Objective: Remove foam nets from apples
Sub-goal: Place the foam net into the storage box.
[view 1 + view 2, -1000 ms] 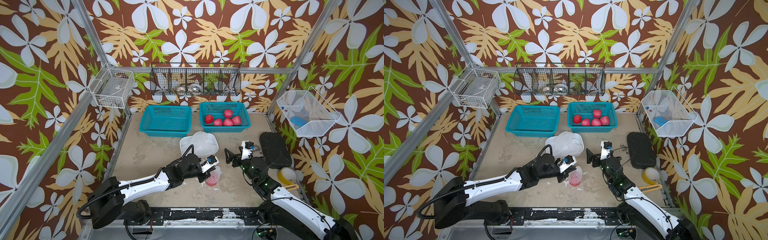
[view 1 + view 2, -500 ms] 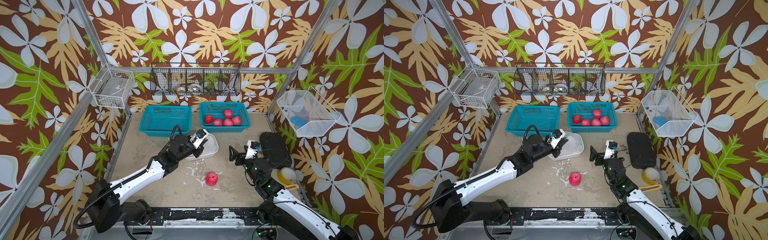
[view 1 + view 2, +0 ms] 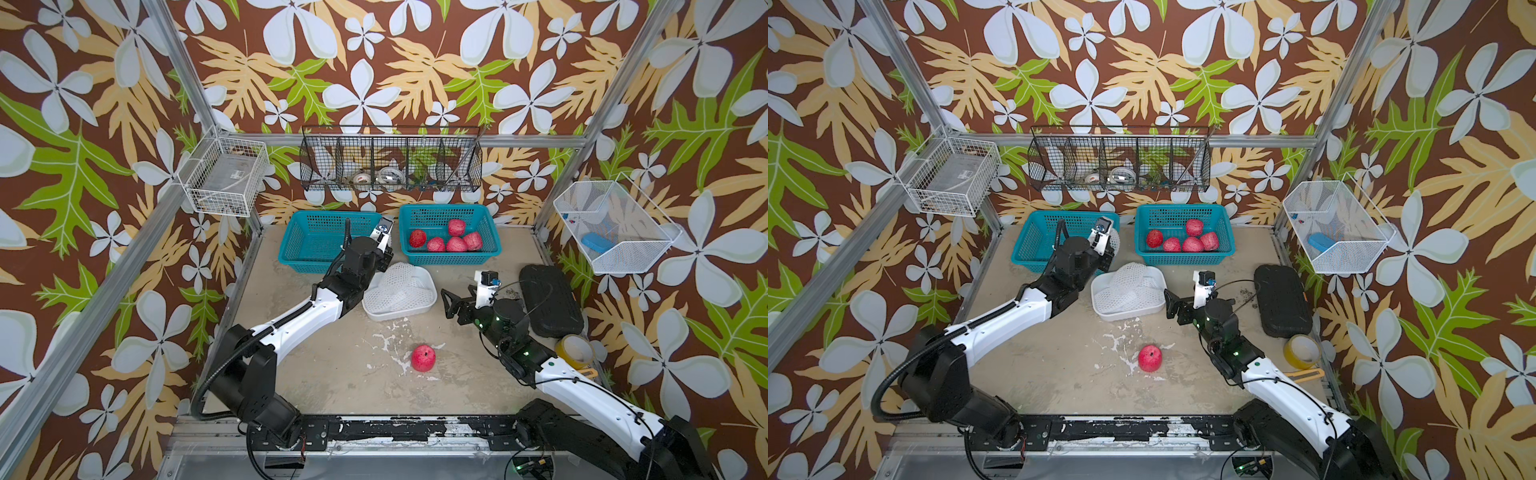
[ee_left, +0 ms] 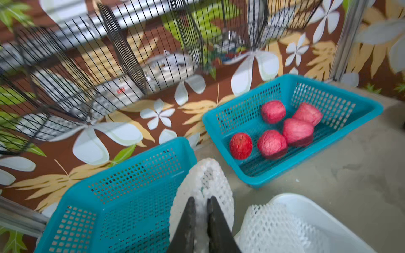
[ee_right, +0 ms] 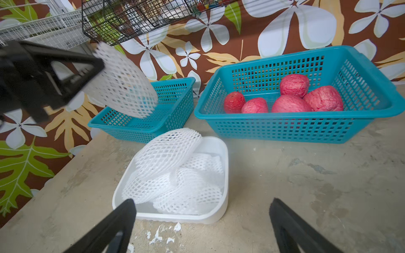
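Pinching a net (image 4: 203, 175) at the basket (image 4: 122, 170) rim, left gripper (image 4: 200, 200) clamped.
Right gripper (image 5: 201, 202) gapes empty; only top views show the apple (image 3: 423, 357) on open table (image 3: 332, 374).

A worn beige tabletop (image 3: 332, 386) is enclosed by walls (image 3: 374, 62) papered in brown with white flowers and green leaves. A black wire rack (image 3: 390, 158) is hung on the far wall, a white wire basket (image 3: 224, 178) on the left, a white mesh basket (image 3: 623, 253) on the right.
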